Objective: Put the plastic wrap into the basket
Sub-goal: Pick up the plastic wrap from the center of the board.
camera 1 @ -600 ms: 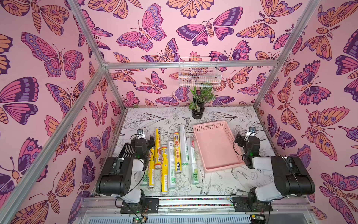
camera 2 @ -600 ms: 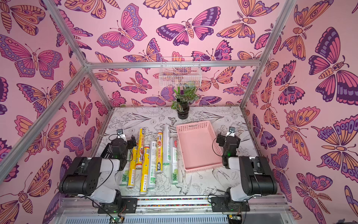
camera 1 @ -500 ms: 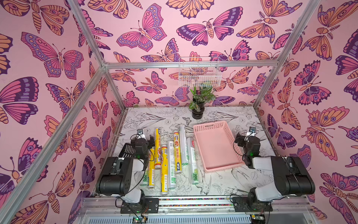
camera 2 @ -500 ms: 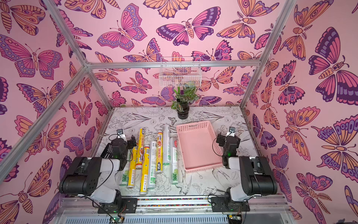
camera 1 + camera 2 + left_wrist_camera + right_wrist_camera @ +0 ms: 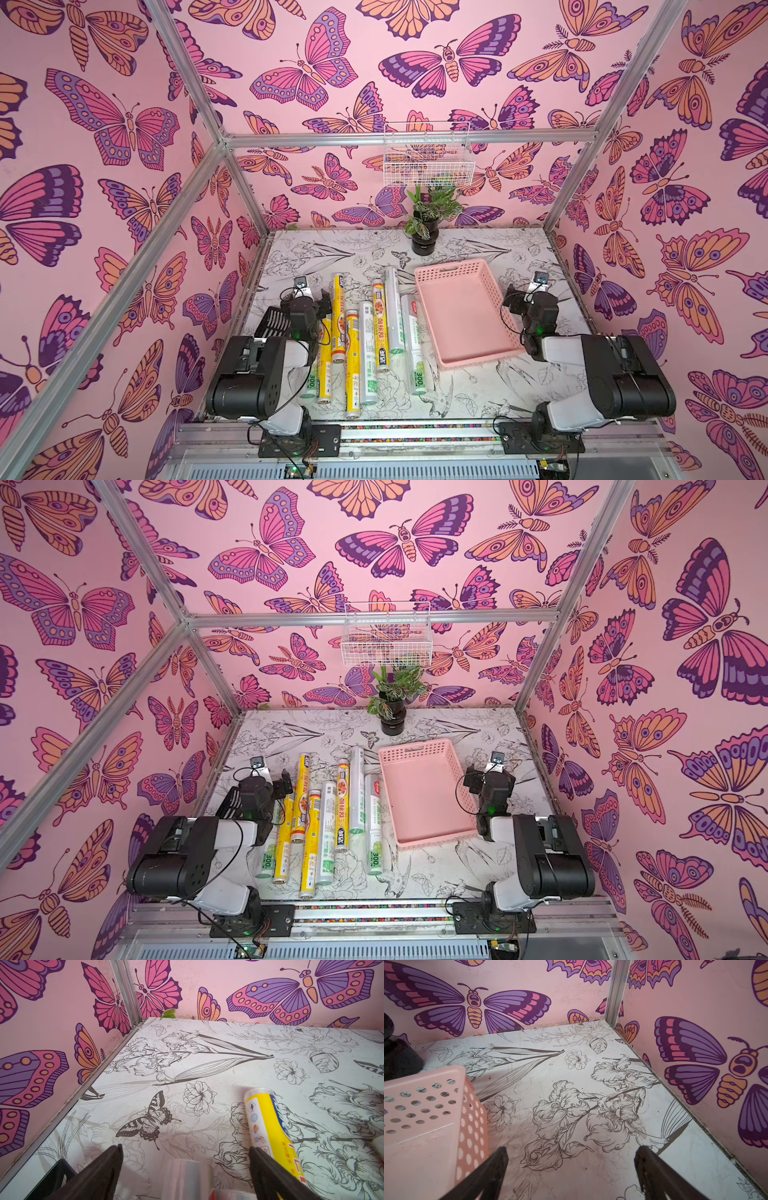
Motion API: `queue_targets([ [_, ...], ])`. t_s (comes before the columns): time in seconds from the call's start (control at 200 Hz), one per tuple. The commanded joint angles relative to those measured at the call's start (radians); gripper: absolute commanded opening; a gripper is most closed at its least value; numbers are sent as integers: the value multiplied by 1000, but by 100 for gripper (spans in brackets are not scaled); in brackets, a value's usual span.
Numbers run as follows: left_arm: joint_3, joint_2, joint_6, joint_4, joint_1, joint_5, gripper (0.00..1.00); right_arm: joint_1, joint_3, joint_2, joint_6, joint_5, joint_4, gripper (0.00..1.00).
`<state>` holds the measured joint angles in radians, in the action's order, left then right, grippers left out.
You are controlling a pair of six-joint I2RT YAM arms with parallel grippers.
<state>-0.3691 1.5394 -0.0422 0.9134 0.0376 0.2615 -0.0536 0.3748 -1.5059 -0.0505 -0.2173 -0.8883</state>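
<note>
- Pink plastic, perforated: the basket (image 5: pixel 451 267) sits right of the table's (image 5: pixel 478 245) centre, its long sides running 12 to 6 o'clock.
- All the plastic wrap (image 5: pixel 368 340) — yellow rolls and silvery-white ones — lies side by side outside the basket, just off its 9 o'clock wall.
- At the rolls' 9 o'clock edge the left gripper (image 5: pixel 185 1148) has its jaws spread wide, gripping nothing. In its wrist view a yellow roll (image 5: pixel 270 1126) runs behind one finger.
- The right gripper (image 5: pixel 571 1148) is also spread and empty, at the basket's 3 o'clock side.
- A black scoop (image 5: pixel 272 324) lies at 9 o'clock of the left gripper, and a potted plant (image 5: pixel 426 220) stands at 12.
</note>
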Motion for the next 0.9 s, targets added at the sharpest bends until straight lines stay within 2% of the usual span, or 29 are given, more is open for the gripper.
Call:
queue_targets([
  [0.0,23,1,-1,35,-3,6,100,-1,-15,25,24,33,16,99],
  [0.12,128,-78,-11,105,-4,6,100,-4,-35,122,5,-30,43,99],
  [0.21,174,-118,10,199,-2,17,100,-7,20,276,-38,-89,298,99],
  [0.305,159,-291,-32,16,-4,85,100,-6,117,391,-108,-90,543,99],
  [0.386,144,-431,-54,-128,-4,78,100,-6,207,451,-364,-110,746,99],
  [0.451,135,-534,-171,-240,-4,115,100,-5,284,488,-455,18,919,99],
  [0.506,133,-624,-289,-338,-4,141,100,-4,291,508,-435,248,910,100],
  [0.581,137,-753,-496,-495,-7,147,100,-13,295,503,-498,499,872,90],
  [0.621,144,-809,-557,-536,-9,91,100,-37,312,485,-529,569,894,84],
  [0.686,129,-860,-522,-583,-16,-92,100,-130,372,448,-494,577,1006,80],
  [0.766,66,-853,-564,-718,-16,-232,100,-288,448,398,-408,460,1171,77],
  [0.821,50,-824,-522,-752,-15,-364,100,-391,485,366,-373,356,1244,76],
  [0.891,1,-784,-530,-782,-13,-462,100,-493,523,318,-366,275,1285,73],
])
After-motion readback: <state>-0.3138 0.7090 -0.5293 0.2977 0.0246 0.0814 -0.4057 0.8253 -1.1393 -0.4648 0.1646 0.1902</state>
